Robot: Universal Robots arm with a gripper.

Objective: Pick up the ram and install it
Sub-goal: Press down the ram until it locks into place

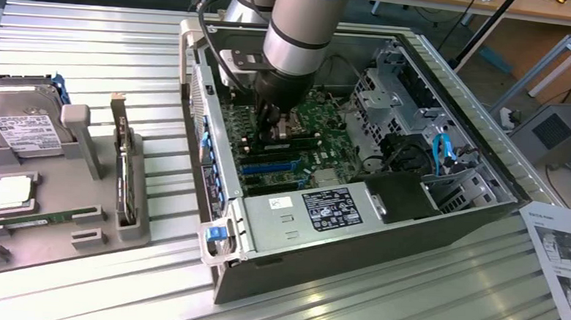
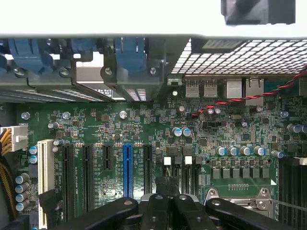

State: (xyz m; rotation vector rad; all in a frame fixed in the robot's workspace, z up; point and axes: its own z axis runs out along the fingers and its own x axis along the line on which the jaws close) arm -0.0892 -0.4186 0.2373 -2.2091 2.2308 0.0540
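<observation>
Green motherboard [image 2: 144, 129] lies right beneath my end effector [image 1: 279, 130], which is clenched and pressed low at the memory slots [image 2: 184, 175], so I judge seating is under way. Whether the ram sits between my fingers, I cannot tell; beyond, a spare stick [image 1: 43, 218] rests in the tray [image 1: 56, 243] on the surface [image 1: 125, 49].

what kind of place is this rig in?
Likely a robotics lab bench set up for PC assembly: an open computer case on a slatted aluminium table, a grey parts fixture holding a hard drive, and printed instruction sheets.
</observation>
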